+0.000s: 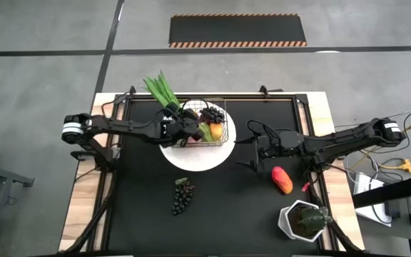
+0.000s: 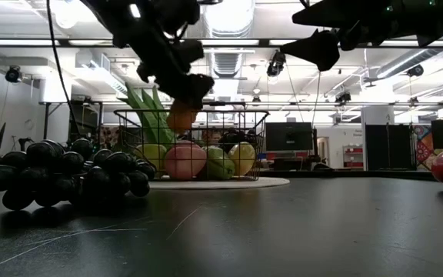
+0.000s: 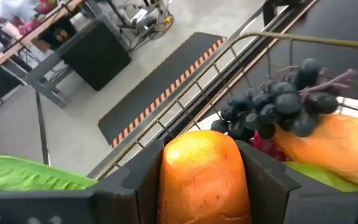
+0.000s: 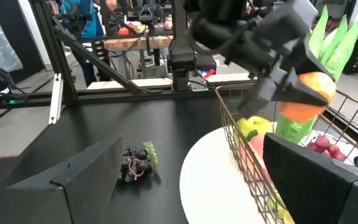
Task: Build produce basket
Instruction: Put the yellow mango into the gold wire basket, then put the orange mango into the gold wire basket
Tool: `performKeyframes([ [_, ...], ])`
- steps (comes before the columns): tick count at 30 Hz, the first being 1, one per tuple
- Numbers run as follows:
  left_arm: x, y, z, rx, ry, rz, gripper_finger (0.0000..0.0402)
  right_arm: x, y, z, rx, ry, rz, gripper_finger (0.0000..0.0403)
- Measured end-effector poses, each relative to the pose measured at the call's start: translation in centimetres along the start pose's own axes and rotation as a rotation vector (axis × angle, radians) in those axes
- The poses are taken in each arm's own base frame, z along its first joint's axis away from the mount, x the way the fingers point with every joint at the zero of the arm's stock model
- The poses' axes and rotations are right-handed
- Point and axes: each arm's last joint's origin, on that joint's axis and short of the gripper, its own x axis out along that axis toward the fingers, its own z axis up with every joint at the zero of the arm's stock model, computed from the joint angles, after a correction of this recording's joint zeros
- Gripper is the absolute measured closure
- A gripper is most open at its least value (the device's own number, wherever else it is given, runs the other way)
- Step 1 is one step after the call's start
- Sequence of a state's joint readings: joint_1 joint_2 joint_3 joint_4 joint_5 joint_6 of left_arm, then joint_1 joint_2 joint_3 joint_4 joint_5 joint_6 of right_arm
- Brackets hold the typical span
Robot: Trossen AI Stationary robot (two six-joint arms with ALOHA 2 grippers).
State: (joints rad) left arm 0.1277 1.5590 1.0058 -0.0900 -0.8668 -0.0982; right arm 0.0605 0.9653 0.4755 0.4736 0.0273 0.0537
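Note:
The wire basket [image 1: 225, 123] stands on a round white plate [image 1: 191, 161] at the table's far middle. It holds green leafy stalks [image 1: 161, 91], a dark grape bunch [image 3: 278, 106], a yellow-orange mango [image 3: 334, 143] and other fruits [image 2: 184, 160]. My left gripper [image 1: 189, 129] is over the basket's left part, shut on an orange [image 3: 202, 177]. My right gripper [image 1: 243, 152] is open and empty, just right of the plate. A second dark grape bunch [image 1: 183, 194] and a red-orange fruit [image 1: 282, 180] lie on the table. My left gripper pinches the orange by two opposite sides [image 3: 169, 186] between its two fingers [image 3: 263, 180]. The fingers come slanting down from the table's left. The orange [image 2: 181, 117] is lifted clear and hangs at about the height of the basket's rim [image 2: 206, 112].
A green plant in a white hexagonal pot [image 1: 304, 220] stands at the near right corner. The loose grape bunch also shows large at the left of the low view [image 2: 60, 175]. Bare black tabletop lies between the plate and the near edge.

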Motion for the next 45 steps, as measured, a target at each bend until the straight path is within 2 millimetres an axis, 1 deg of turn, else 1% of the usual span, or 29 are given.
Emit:
performKeyframes([
  [4,0.8,-0.4,-0.5,0.012,0.026,-0.039,0.0243,0.0,0.0,0.0,0.002,-0.001,0.000,0.0035],
  [11,1.0,-0.6,-0.6,0.019,0.032,-0.041,0.0235,0.0,0.0,0.0,0.006,-0.001,0.000,0.0035],
  [21,1.0,-0.4,-0.5,0.013,0.029,-0.037,0.0152,0.0,0.0,0.0,0.015,0.000,0.000,0.0035],
  [24,1.0,-0.4,-0.5,0.013,0.029,-0.037,0.0139,0.0,0.0,-0.1,0.017,0.006,0.000,0.0035],
  [27,0.7,-0.3,-0.4,0.019,0.023,-0.041,0.0137,0.0,0.0,-0.1,0.020,0.006,0.000,0.0035],
  [29,0.1,-0.3,-0.1,0.015,0.008,-0.051,0.0136,0.0,0.0,-0.1,0.031,0.006,0.000,0.0035],
  [32,-1.5,-0.4,0.5,0.005,-0.028,-0.085,0.0136,0.0,0.0,0.0,0.044,0.006,0.000,0.0035],
  [34,-2.9,-0.5,1.0,0.015,-0.061,-0.117,0.0136,0.0,0.0,-0.1,0.070,0.012,-0.001,0.0035],
  [37,-5.6,-1.1,1.4,0.016,-0.117,-0.189,0.0136,0.1,-0.1,-0.3,0.167,0.065,-0.014,0.0035],
  [41,-9.1,-2.1,1.5,0.027,-0.178,-0.289,0.0136,0.1,-0.1,-0.2,0.313,0.258,-0.063,0.0035],
  [45,-11.7,-3.2,1.1,0.071,-0.217,-0.369,0.0136,-0.1,0.0,0.2,0.453,0.500,-0.152,0.0035],
])
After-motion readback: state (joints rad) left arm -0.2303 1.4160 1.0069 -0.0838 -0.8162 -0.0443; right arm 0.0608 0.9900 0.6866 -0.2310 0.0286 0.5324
